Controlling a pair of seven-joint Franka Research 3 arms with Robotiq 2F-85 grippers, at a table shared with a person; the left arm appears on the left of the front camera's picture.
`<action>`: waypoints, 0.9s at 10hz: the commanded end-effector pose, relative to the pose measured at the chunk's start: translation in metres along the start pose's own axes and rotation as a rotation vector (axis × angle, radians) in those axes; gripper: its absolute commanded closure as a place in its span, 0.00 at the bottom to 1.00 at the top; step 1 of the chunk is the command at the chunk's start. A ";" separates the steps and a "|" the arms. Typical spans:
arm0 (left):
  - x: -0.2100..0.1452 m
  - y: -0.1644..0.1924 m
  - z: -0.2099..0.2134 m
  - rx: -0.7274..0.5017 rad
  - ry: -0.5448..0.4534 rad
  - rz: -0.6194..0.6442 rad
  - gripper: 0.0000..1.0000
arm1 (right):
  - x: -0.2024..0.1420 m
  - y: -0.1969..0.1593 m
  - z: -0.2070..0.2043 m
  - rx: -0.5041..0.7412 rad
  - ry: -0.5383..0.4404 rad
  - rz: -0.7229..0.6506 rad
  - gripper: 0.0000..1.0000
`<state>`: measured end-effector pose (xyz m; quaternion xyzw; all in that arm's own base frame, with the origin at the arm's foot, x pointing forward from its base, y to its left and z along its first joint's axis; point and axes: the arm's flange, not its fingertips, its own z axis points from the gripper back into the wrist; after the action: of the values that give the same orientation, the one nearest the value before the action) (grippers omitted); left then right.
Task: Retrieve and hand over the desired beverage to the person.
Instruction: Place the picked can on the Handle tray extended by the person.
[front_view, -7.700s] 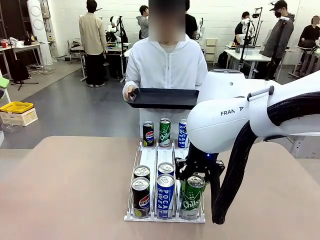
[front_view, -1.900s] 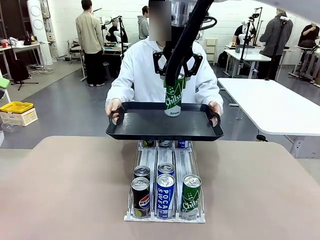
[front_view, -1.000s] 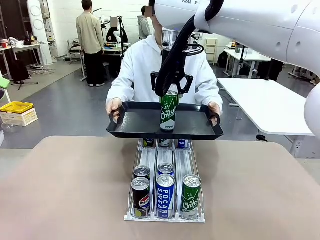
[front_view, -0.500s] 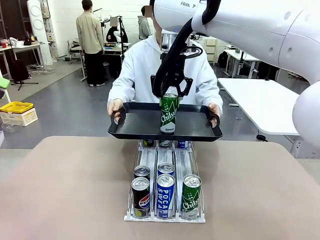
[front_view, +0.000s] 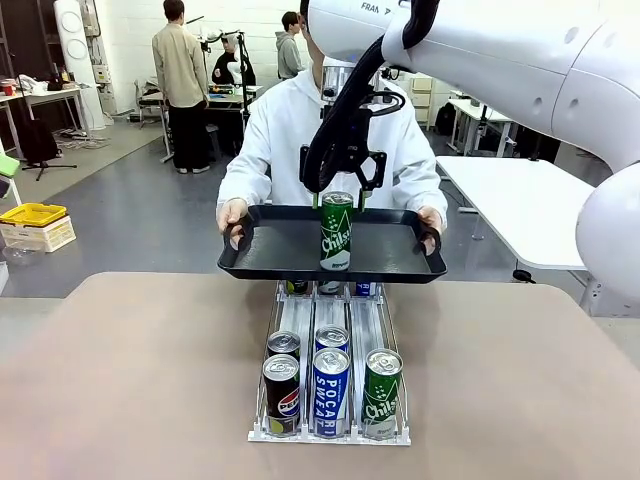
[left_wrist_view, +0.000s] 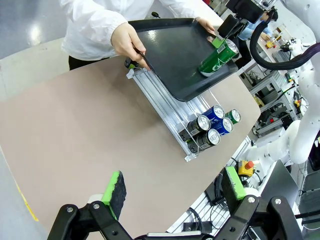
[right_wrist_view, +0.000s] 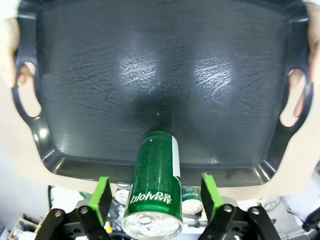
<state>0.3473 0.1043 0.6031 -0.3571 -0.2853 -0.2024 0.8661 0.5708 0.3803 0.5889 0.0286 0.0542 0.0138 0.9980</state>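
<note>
Right end effector (front_view: 338, 200) has just let go, jaws now spread around the green can (front_view: 336, 235) standing near 6 o'clock on the person's (front_view: 290, 130) tray (front_view: 275, 255). Probably thin, slick, dentable: grip mid-body. Left end effector (left_wrist_view: 174, 185) is open too.

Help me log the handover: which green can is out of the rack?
The Chilsung can upright on the black tray the person holds, at the open right gripper; the front green can sits in the rack.
</note>
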 end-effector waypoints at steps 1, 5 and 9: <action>0.000 0.000 0.001 -0.012 -0.012 -0.017 0.00 | 0.001 0.010 0.019 -0.003 -0.006 -0.011 0.00; 0.000 0.000 0.001 -0.012 -0.012 -0.017 0.00 | -0.012 0.006 0.031 -0.006 -0.031 -0.011 0.00; 0.000 0.000 0.001 -0.012 -0.012 -0.017 0.00 | -0.114 -0.041 0.062 -0.067 -0.086 -0.036 0.00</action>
<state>0.3475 0.1042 0.6030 -0.3571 -0.2851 -0.2024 0.8661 0.5159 0.3644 0.6718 0.0191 0.0163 0.0133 0.9996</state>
